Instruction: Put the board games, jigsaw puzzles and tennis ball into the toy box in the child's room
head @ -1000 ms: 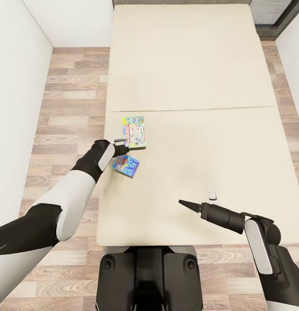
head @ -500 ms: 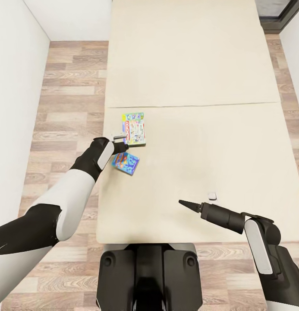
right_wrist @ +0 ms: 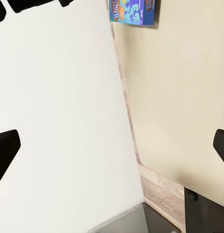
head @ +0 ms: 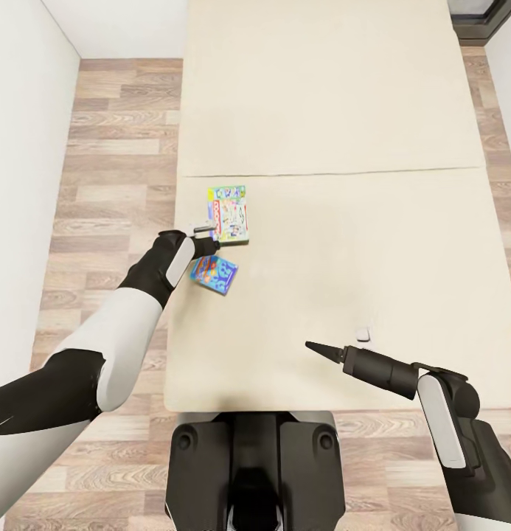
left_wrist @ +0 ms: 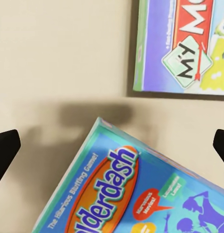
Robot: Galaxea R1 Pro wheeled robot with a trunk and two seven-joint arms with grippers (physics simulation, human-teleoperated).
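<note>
The left gripper has edged forward, jaws apart, above the blue "Balderdash" board game beside the "My Monopoly" box, near the bed's left edge. Right gripper hangs spread.

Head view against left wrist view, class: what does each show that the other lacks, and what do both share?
Head view alone: the wood-plank floor, the white wall, the right claw over the bed, the left arm reaching to the games. Left wrist view alone: readable print, "Balderdash" lettering, and the left claw's fingertips wide apart. Both: the blue board game and the green-edged board game, lying apart on the beige sheet.
</note>
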